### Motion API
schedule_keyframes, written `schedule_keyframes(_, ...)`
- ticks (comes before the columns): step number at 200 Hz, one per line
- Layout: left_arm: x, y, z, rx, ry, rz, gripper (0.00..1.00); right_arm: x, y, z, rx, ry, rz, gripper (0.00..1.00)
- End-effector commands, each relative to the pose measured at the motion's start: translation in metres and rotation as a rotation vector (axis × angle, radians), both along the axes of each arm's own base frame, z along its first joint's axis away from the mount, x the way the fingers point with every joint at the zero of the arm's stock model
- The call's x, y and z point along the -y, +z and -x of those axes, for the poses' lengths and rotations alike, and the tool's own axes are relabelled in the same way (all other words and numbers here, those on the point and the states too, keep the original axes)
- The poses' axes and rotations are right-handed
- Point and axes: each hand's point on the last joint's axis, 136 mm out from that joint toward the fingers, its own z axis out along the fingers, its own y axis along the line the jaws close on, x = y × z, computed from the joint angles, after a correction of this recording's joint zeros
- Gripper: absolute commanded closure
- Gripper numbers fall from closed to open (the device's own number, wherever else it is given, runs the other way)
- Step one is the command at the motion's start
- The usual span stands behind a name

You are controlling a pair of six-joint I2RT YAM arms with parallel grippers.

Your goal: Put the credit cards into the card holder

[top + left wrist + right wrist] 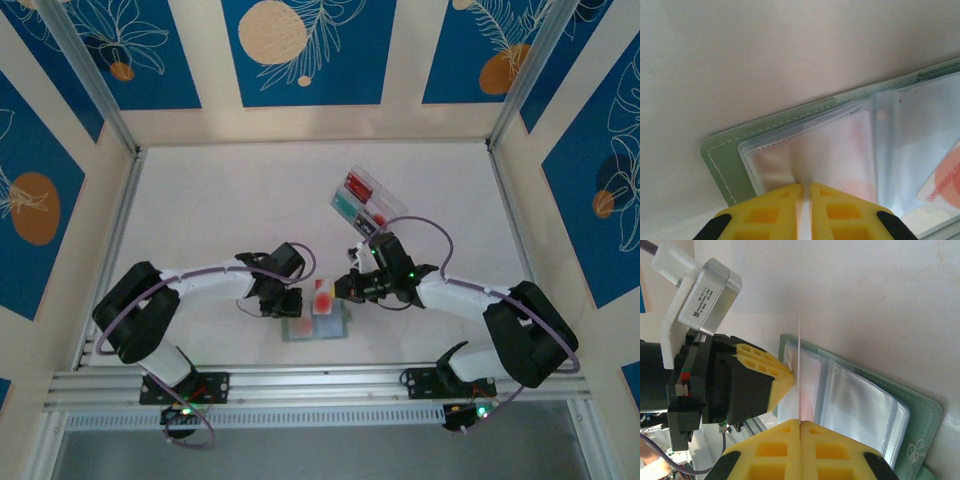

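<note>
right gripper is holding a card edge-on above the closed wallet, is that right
Not quite. The wallet is open, not closed: the right wrist view shows its clear sleeves fanned out from the green cover. The rest holds: the right gripper is holding a card edge-on above it.
</note>
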Motion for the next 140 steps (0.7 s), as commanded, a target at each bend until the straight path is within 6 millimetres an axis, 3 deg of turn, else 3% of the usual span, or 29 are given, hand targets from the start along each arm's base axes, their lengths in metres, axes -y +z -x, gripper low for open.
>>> schedule_keyframes(1,-0.019,-0.017,0.011,-0.021,-0.012,-0.077,0.87,-0.004,-0.001,0.004,-0.022,0.02,-0.03,1.0)
schedule_keyframes(47,-0.032,-0.018,0.009,0.004,-0.008,-0.137,0.87,-0.007,-0.002,0.001,-0.018,0.029,-0.026,1.0)
schedule_keyframes(103,-0.048,-0.019,0.013,0.017,-0.009,-0.192,0.87,-0.011,-0.018,-0.007,-0.019,0.034,-0.012,1.0)
schedule_keyframes(140,-0.048,-0.025,0.016,-0.001,-0.011,-0.195,0.87,-0.022,-0.009,-0.011,-0.019,0.051,-0.092,1.0)
